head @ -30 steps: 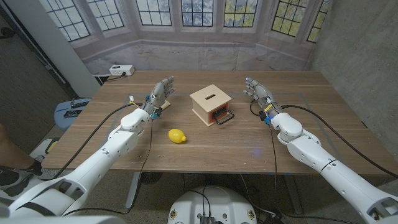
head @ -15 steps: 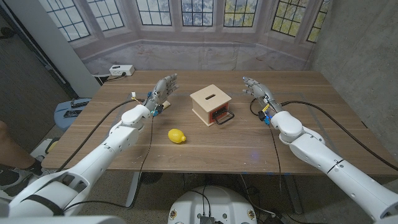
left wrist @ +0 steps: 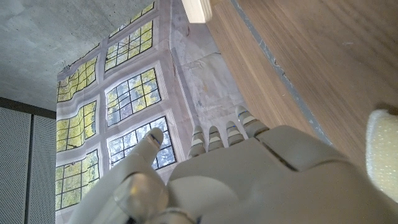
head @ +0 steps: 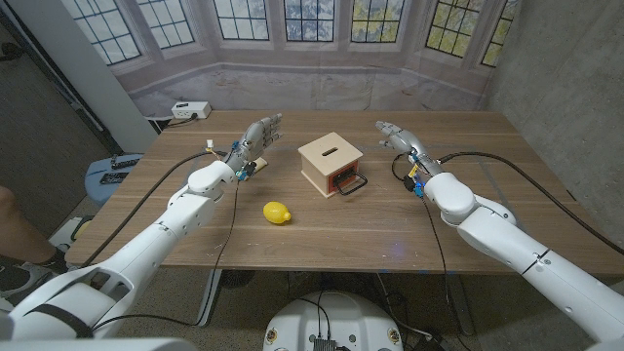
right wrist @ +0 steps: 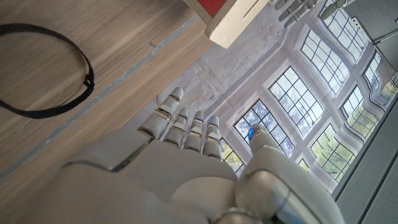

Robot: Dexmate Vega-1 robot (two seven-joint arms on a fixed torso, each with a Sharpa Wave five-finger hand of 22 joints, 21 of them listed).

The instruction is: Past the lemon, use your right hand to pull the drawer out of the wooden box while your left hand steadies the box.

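Observation:
The light wooden box (head: 330, 161) stands at mid table, a slot in its top. Its red drawer front carries a black loop handle (head: 351, 182) that faces me and lies toward the right. The yellow lemon (head: 278, 213) lies nearer me, left of the box. My left hand (head: 255, 140) hovers left of the box, fingers apart, holding nothing. To the right of the box my right hand (head: 398, 138) is likewise open and apart from it. In the right wrist view, my right hand (right wrist: 186, 168) is short of the box corner (right wrist: 233, 18).
The table (head: 487, 185) has bare wood in front of the box and along its right side. A white device (head: 190, 109) sits on the table at its far left corner. Black cables run along both forearms. A small pale yellow piece (head: 261, 162) lies by my left hand.
Both hands have crept a little toward the box. Box, drawer and lemon have not moved.

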